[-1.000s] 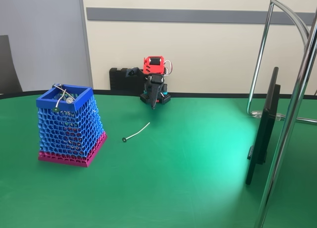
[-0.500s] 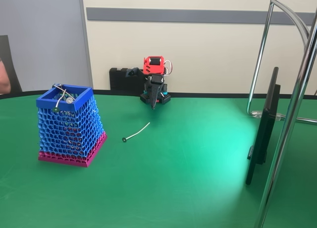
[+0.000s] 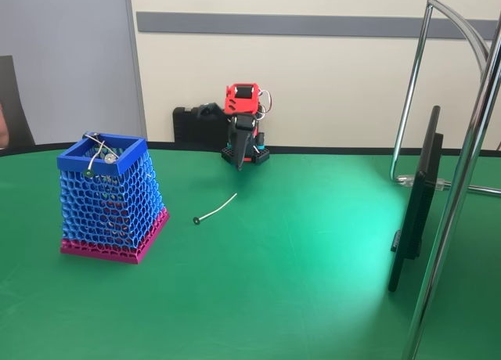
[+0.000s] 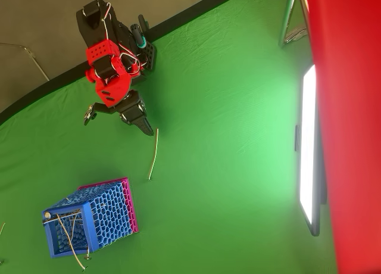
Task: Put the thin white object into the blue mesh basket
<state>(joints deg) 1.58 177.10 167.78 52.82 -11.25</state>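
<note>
Wide open green table (image 3: 297, 297) all around the thin white object (image 3: 217, 207), which lies flat mid-table, just right of the blue mesh basket (image 3: 109, 199) and well clear of the table's dark far edge and the chrome stand (image 3: 462, 180) on the right. The gripper (image 3: 240, 163) hangs tip-down at the far side, above and beyond the stick, holding nothing, its jaws drawn together to a point. The overhead view shows the gripper (image 4: 147, 130) tip almost over the stick's far end, and it looks straight into the basket (image 4: 89, 223), where similar thin white sticks already rest across the rim.
</note>
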